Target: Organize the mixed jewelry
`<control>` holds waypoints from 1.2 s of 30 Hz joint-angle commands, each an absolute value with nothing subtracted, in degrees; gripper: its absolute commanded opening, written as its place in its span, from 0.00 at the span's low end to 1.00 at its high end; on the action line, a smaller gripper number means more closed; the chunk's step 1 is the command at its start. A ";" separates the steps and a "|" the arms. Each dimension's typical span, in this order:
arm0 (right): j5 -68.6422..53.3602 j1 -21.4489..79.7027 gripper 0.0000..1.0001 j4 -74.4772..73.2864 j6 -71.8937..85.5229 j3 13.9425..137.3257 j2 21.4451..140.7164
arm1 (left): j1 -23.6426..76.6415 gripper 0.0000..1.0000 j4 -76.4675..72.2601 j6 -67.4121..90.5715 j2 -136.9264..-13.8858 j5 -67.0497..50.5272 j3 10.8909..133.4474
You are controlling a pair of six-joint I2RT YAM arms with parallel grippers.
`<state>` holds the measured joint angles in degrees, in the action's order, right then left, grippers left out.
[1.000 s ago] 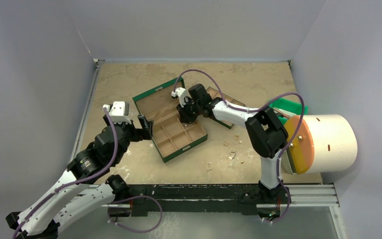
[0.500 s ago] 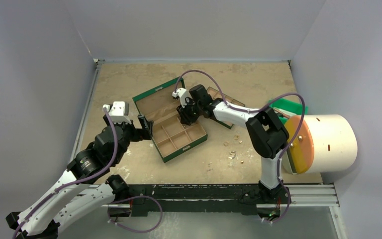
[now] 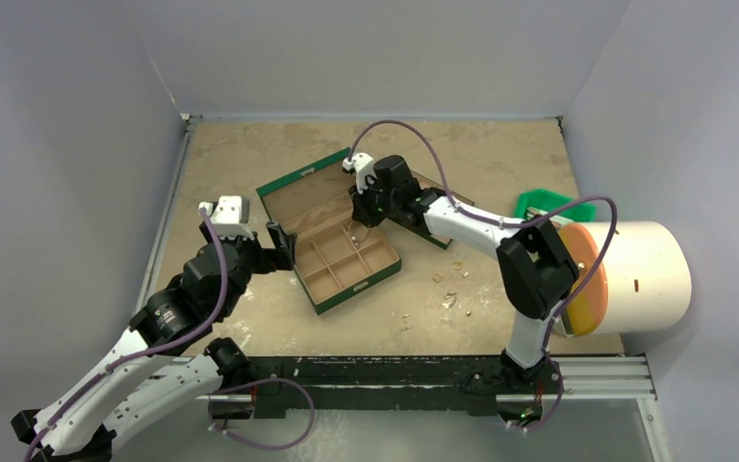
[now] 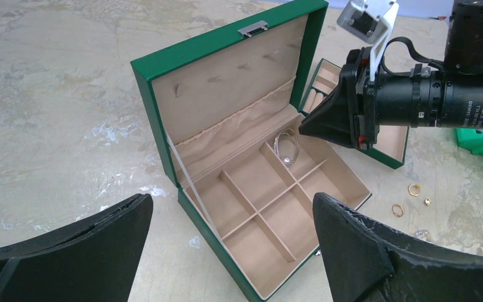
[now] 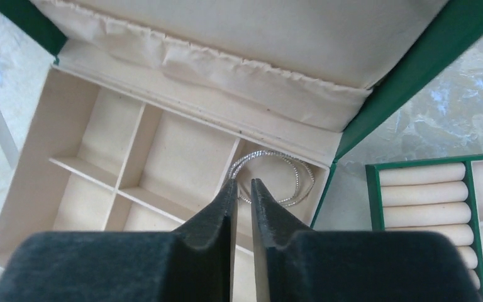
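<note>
Grey walls close in a mottled beige tabletop (image 3: 500, 154), and near its middle I see the green box (image 3: 310, 202) standing with its lid thrown back and its tan compartments exposed. One piece of the mixed jewelry, the thin wire hoop (image 4: 287, 148), lies inside the box, in the end compartment of the row that runs along the lid, on the side nearest the tan slotted ring tray (image 5: 422, 195). From the left wrist camera the hoop looks propped on edge rather than flat.

My right claw (image 5: 243, 182) hangs over that same compartment, above the hoop and apart from it. Its fingers are pressed almost together with only a thin slit between them, and I see nothing caught in that slit.

My left claw (image 4: 231, 200) is spread as wide as it goes and holds nothing. It sits just beside the box on its left, pointing at it.

The ring tray lies just beside the box on the right, partly under my right arm in the overhead view. Several more small loose pieces (image 3: 449, 299) are scattered on the bare tabletop to the right of the box and nearer to me, well apart from both claws. Two of them read as small gold-toned rings (image 4: 414, 189) in the left wrist view; the others are too tiny to make out.

At the right edge a white cylinder (image 3: 635, 274) lies on its side, with a green object (image 3: 548, 204) just behind it
</note>
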<state>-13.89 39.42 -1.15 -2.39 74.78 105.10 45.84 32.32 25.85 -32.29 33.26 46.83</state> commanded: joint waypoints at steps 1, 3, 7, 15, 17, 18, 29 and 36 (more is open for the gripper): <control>-9.78 39.45 0.11 6.11 6.05 72.83 103.01 | 45.99 0.99 31.03 25.05 -32.19 33.37 49.23; -8.87 39.55 0.03 9.09 8.76 71.38 103.20 | 46.02 0.99 31.00 25.09 -32.12 33.39 49.24; -8.18 39.83 0.00 12.83 13.41 69.84 104.24 | 46.04 0.99 30.99 25.11 -32.03 33.32 49.26; -8.39 40.47 0.00 18.10 18.47 68.68 107.08 | 46.05 0.99 30.99 25.05 -31.66 33.07 49.31; -8.22 40.67 0.00 18.78 19.28 68.84 107.94 | 46.04 0.99 31.00 25.05 -31.58 33.11 49.24; -8.18 40.83 0.00 19.15 19.72 68.82 108.32 | 46.04 0.99 31.07 25.05 -31.51 33.10 49.30; -3.43 41.52 0.00 23.30 22.87 66.68 110.69 | 46.05 0.99 31.03 25.05 -30.74 33.04 49.15; -1.47 41.53 0.00 23.53 24.40 66.69 112.14 | 46.02 0.99 31.03 25.06 -30.60 32.96 49.14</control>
<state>-4.01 41.32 20.80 22.76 66.30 111.28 45.84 32.32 25.85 -31.09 33.21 46.83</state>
